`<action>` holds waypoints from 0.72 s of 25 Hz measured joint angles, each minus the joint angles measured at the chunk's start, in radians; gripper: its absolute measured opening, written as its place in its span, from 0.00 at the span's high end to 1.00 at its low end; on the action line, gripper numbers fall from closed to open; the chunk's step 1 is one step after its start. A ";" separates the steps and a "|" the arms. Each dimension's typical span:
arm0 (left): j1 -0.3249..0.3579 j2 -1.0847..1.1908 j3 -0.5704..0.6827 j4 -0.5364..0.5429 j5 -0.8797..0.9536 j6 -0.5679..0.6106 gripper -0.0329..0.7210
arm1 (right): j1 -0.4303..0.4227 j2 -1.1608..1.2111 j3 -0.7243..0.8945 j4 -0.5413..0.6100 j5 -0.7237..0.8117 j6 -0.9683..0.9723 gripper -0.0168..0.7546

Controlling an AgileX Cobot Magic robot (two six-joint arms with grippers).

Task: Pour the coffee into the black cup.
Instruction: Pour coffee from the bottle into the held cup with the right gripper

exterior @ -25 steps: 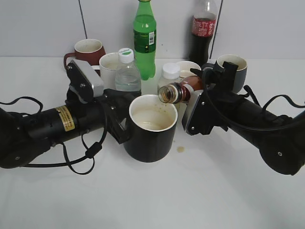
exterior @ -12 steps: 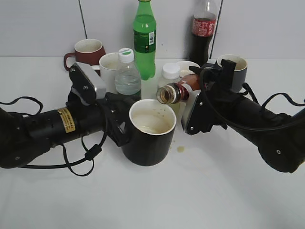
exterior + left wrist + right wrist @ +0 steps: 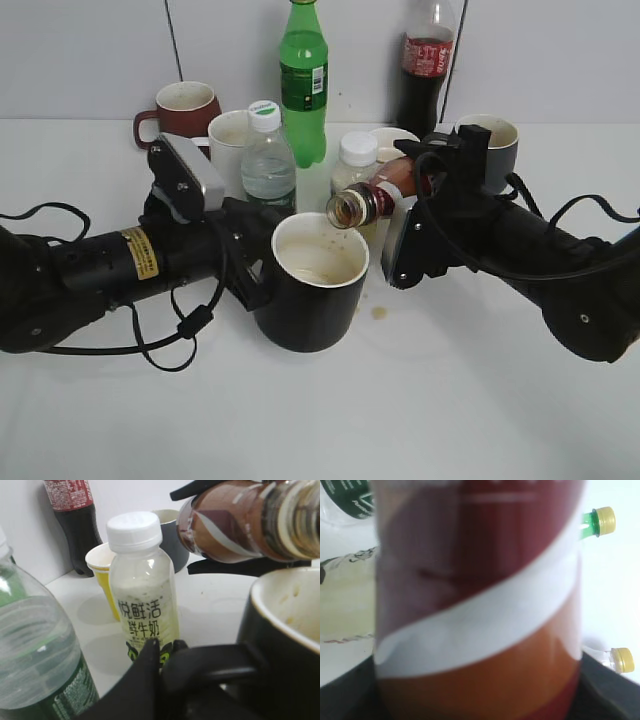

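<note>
A white table is sitting against a grey panelled wall. The left gripper is clasping the black cup. The right gripper is gripping the tilted coffee bottle, mouth over the rim. A small coffee spill is lying just beyond the cup. The left wrist view alone is showing the label of the white-capped milk bottle.

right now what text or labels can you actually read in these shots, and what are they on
"悦鲜活 鲜牛奶": milk bottle with the white cap, left wrist view.
Cola bottle: white lettering on a red label, too blurred to read.
Yellow sticker on the left arm: print too small.
Green bottle: label print too small.
Coffee bottle: brown and white wrap, no legible words.
</note>
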 joint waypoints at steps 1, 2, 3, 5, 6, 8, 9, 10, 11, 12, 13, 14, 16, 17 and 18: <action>0.000 0.000 0.000 0.002 0.000 0.000 0.90 | 0.000 0.000 0.000 0.000 0.000 -0.007 0.33; 0.000 0.000 0.000 0.003 0.000 0.000 0.90 | 0.000 0.000 0.000 0.000 -0.001 -0.016 0.33; 0.000 0.000 0.000 0.004 0.000 0.000 0.90 | 0.000 0.000 0.000 0.000 -0.001 -0.026 0.33; 0.000 0.000 0.000 0.006 0.000 0.000 0.90 | 0.000 0.000 0.000 0.000 -0.001 -0.039 0.33; 0.000 0.000 0.000 0.007 0.000 0.000 0.90 | 0.000 0.000 0.000 0.000 -0.001 -0.049 0.33; 0.000 0.000 0.000 0.017 0.000 0.000 0.90 | 0.000 0.000 0.000 0.000 -0.001 -0.080 0.33; 0.000 0.000 0.000 0.025 0.000 0.000 0.90 | 0.000 0.000 0.000 0.000 -0.001 -0.093 0.33; -0.001 0.000 0.000 0.031 0.001 0.000 0.90 | 0.000 0.000 0.000 0.000 -0.001 -0.103 0.33; -0.001 0.000 0.000 0.033 0.003 0.000 0.90 | 0.000 0.000 0.000 0.000 -0.001 -0.108 0.33; -0.001 0.000 0.000 0.035 0.006 0.000 0.90 | 0.000 0.000 0.000 0.000 -0.001 -0.112 0.33; -0.001 0.000 0.000 0.035 0.009 0.000 0.90 | 0.000 0.000 0.000 0.000 -0.001 -0.115 0.33; -0.001 0.000 0.000 0.036 0.012 0.000 0.90 | 0.000 0.000 0.000 0.000 -0.001 -0.117 0.33; -0.001 0.000 0.000 0.036 0.024 0.000 0.90 | 0.000 0.000 0.000 0.000 -0.001 -0.120 0.33; -0.001 0.000 0.000 0.036 0.030 0.000 0.90 | 0.000 0.000 0.000 0.000 -0.001 -0.120 0.33; -0.001 0.000 0.000 0.036 0.032 0.000 0.90 | 0.000 0.000 0.000 0.000 -0.001 -0.120 0.33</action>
